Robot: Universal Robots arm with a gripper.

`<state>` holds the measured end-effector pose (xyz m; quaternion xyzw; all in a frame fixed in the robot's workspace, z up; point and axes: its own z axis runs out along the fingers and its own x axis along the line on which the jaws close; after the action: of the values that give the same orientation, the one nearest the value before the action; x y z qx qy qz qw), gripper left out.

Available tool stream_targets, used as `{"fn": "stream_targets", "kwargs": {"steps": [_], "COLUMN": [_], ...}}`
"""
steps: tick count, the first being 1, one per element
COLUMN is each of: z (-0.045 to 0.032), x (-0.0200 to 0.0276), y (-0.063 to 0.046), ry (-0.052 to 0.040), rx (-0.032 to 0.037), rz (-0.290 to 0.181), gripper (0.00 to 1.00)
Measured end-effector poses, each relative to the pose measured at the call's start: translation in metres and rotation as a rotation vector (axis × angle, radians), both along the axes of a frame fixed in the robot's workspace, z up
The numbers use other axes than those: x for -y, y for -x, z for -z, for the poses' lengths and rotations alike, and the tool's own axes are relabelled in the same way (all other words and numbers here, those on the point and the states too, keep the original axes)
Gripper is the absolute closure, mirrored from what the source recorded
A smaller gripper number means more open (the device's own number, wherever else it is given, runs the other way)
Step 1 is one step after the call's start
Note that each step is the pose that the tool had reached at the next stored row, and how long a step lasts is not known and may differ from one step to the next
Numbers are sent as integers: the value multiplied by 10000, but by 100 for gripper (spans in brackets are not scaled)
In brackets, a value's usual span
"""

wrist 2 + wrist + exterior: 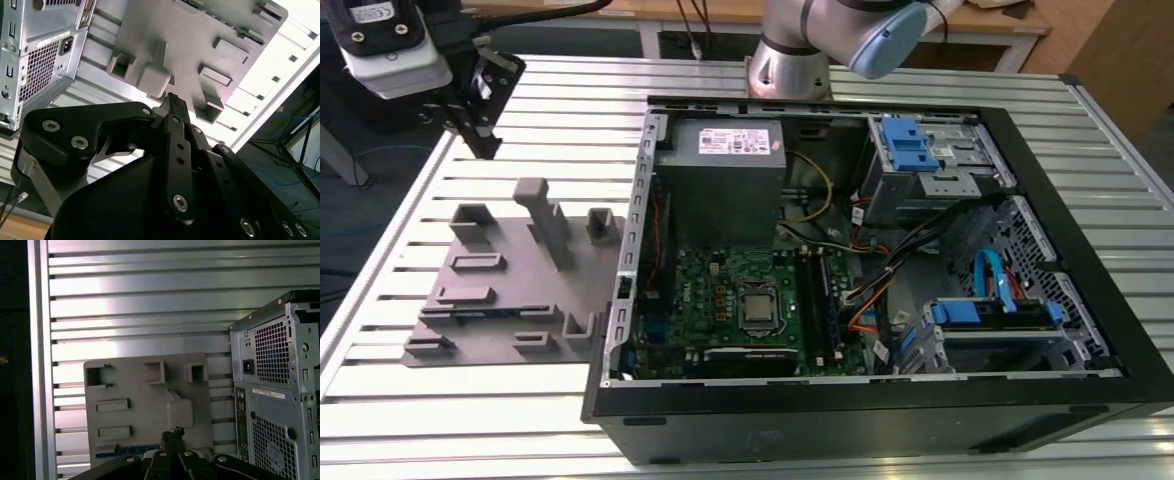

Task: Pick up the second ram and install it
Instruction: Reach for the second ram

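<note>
Slatted aluminium forms the work table [560, 110], which carries a grey holder plate [507, 290] and an open computer case [787, 425]. The second ram [131, 450] appears in the first wrist view as a thin dark blue strip. It stands on edge in a slot along one edge of the holder plate, with only its long edge visible. The gripper [173, 432] is not touching it. In both wrist views the black fingertips [172, 100] are pressed together with nothing between them. In the exterior view the gripper [487, 150] hangs above the table's far corner on the exterior view's left, beyond the holder plate and well apart from the case. The plate's raised pockets and posts stand upright. The case lies on its side at the exterior view's right of the plate, just beside it, with the green motherboard [720, 290] and the grey power supply [720, 160] exposed. The arm's base [787, 65] stands behind the case.
</note>
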<state>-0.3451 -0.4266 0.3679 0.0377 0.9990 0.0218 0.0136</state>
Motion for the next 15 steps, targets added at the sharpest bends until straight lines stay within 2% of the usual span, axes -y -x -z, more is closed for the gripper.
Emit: {"fn": "stream_targets", "kwargs": {"steps": [15], "z": [104], "x": [95], "y": [8], "ry": [1], "rx": [-1], "rz": [0], "gripper": [93]}}
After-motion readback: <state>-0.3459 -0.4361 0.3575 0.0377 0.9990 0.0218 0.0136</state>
